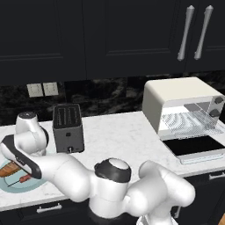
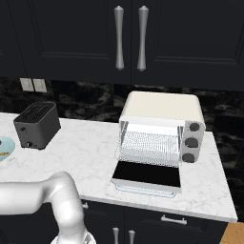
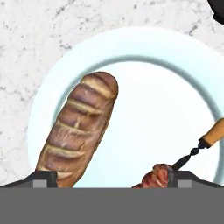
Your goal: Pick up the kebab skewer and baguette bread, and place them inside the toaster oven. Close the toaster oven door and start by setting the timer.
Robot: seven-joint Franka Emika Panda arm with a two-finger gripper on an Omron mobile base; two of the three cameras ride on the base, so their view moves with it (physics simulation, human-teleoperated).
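While the tool [image 3: 107,178] hangs wide open over the plate [image 3: 131,48] — gripping nothing — the baguette bread [image 3: 78,131] and kebab skewer [image 3: 183,159] lie apart there.

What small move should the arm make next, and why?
Probably lower the open pincer straight down toward the plate. Its fingertips sit above the near ends of the baguette bread and the kebab skewer, holding nothing, and the toaster oven door already lies open.

dark slot toaster [image 1: 68,127] on white marble counter [image 1: 118,136], pale blue plate [image 3: 131,52]
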